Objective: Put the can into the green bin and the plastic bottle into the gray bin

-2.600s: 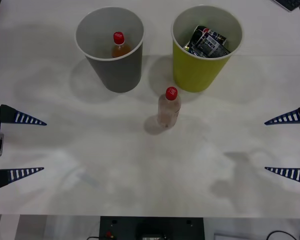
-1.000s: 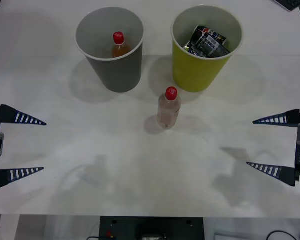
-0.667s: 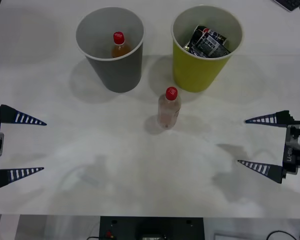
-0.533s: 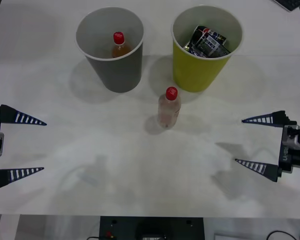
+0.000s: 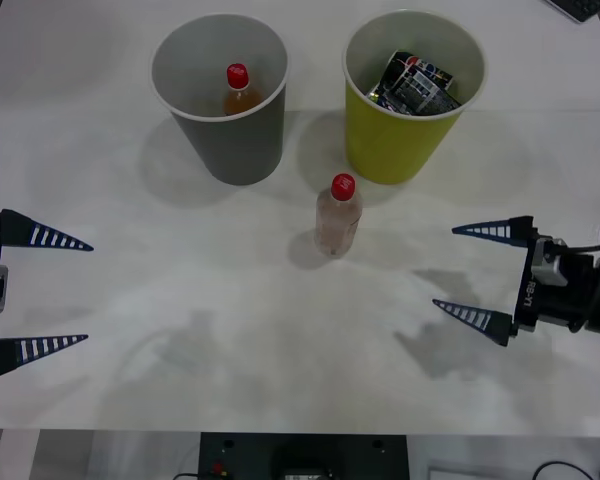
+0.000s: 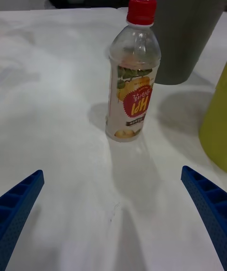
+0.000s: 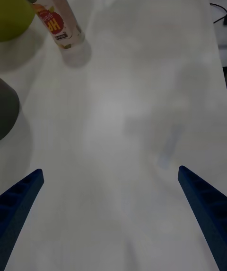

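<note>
Can sits inside the green bin, so that half looks done. The plastic bottle stands upright on the white surface, just in front of both bins. Right gripper, fingers spread wide, points at it from well apart, bottle centred between them. Left gripper waits at the left side, spread too. Gray bin holds an orange bottle.

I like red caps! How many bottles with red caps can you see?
2. The plastic bottle stands upright on the table, in front of the two bins. The bottle of orange liquid is inside the gray bin. More may be hidden inside the bins.
</note>
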`<state>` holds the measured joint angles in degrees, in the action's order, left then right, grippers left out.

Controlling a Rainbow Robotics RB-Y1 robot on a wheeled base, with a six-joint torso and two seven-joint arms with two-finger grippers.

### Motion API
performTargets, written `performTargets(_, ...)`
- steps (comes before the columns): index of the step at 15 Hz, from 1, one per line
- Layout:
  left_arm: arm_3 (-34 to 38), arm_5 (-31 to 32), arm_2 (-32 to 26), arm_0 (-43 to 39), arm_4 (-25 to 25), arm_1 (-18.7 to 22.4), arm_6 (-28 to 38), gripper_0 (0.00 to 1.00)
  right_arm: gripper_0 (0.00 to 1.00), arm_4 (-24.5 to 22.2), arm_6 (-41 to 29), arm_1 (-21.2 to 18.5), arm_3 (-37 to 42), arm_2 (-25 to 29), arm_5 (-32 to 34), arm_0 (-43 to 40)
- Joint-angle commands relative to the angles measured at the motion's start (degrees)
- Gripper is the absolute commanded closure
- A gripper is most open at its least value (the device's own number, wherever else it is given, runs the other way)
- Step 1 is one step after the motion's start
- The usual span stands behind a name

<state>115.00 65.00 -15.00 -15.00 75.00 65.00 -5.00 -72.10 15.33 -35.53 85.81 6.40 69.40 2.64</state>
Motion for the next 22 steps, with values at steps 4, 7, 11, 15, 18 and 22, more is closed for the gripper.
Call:
performTargets(4, 0.0, 0.0, 0.0, 0.0, 0.0, 0.0, 0.0, 0.02, 0.00, -0.1, 2.1, 7.1, -9.4, -0.2, 1.5, 6.2)
performTargets(7, 0.0, 0.0, 0.0, 0.0, 0.0, 0.0, 0.0, 0.02, 0.00, 0.0, 3.3, 10.0, -13.8, -0.5, 1.8, 9.0)
performTargets(11, 0.0, 0.0, 0.0, 0.0, 0.0, 0.0, 0.0, 0.02, 0.00, -0.1, 5.1, 12.3, -19.0, -1.0, 2.0, 12.0)
performTargets(15, 0.0, 0.0, 0.0, 0.0, 0.0, 0.0, 0.0, 0.02, 0.00, -0.1, 6.6, 14.3, -23.4, -1.3, 2.1, 14.7)
performTargets(18, 0.0, 0.0, 0.0, 0.0, 0.0, 0.0, 0.0, 0.02, 0.00, -0.1, 8.0, 16.0, -27.7, -1.3, 1.8, 17.4)
performTargets(22, 0.0, 0.0, 0.0, 0.0, 0.0, 0.0, 0.0, 0.02, 0.00, -0.1, 9.5, 18.8, -31.1, -1.4, -0.2, 20.2)
